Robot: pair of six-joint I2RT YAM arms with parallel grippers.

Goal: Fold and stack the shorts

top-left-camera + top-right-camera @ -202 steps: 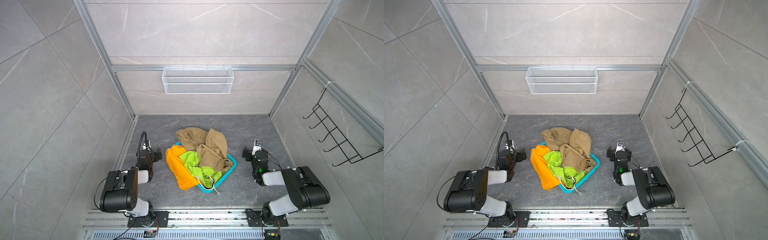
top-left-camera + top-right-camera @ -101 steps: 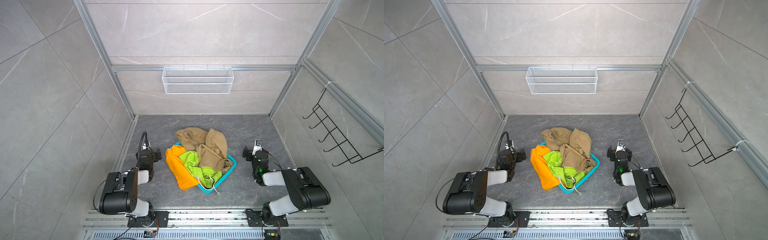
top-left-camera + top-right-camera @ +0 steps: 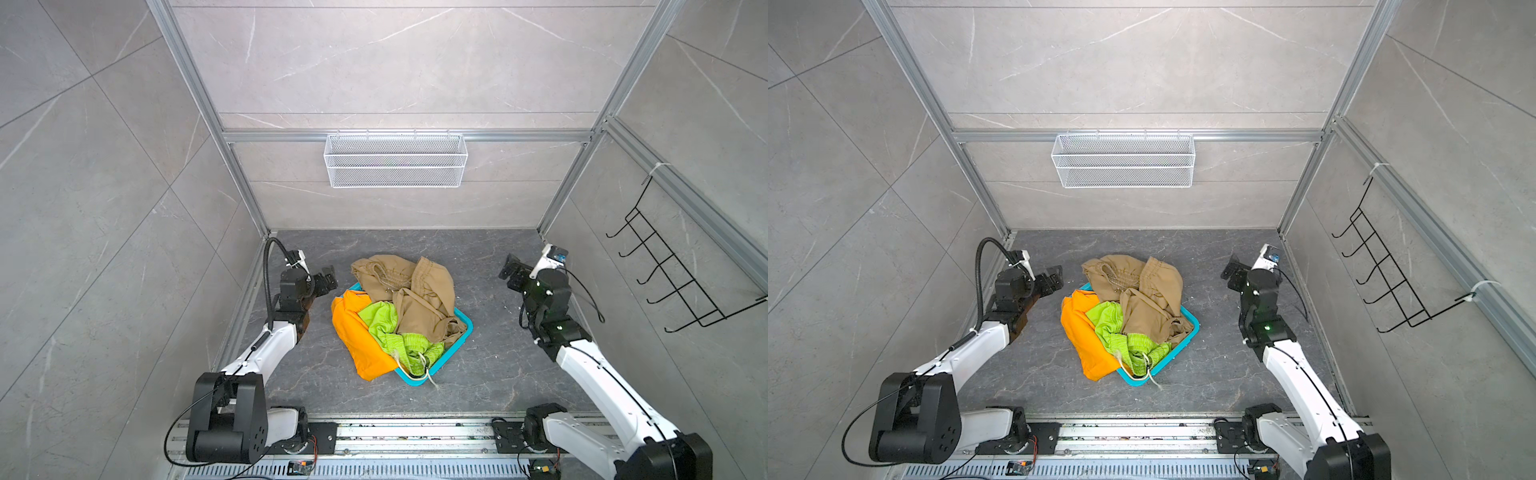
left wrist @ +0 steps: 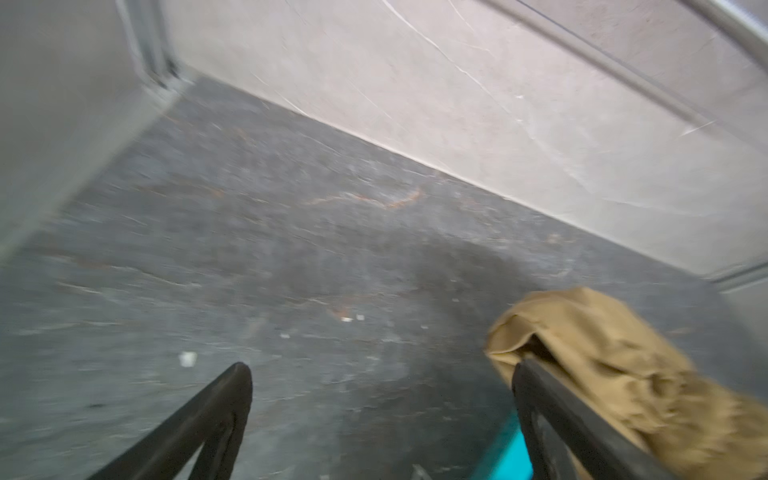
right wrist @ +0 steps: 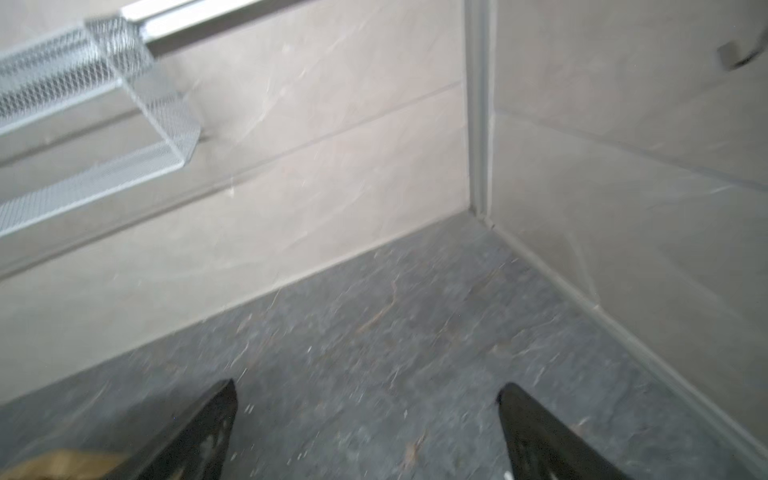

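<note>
left hand (image 3: pixel 329 279) and right hand (image 3: pixel 510 272) gape empty, the shorts (image 3: pixel 384 322) heaped between them over the basket (image 3: pixel 467 329) — soft, light, floppy, likely best pinched at the khaki waistband (image 3: pixel 384 271) near left hand.

It is looking like a robot lab: two arms (image 3: pixel 266 345) are sitting on a rail (image 3: pixel 415 434) inside tile walls (image 3: pixel 395 62).

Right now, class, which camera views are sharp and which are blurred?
Both top views: sharp and evenly lit. Left wrist view: motion-smeared, the khaki tan fabric shorts soft-edged. Right wrist view: blurred too, the white wire mesh basket streaky.
</note>
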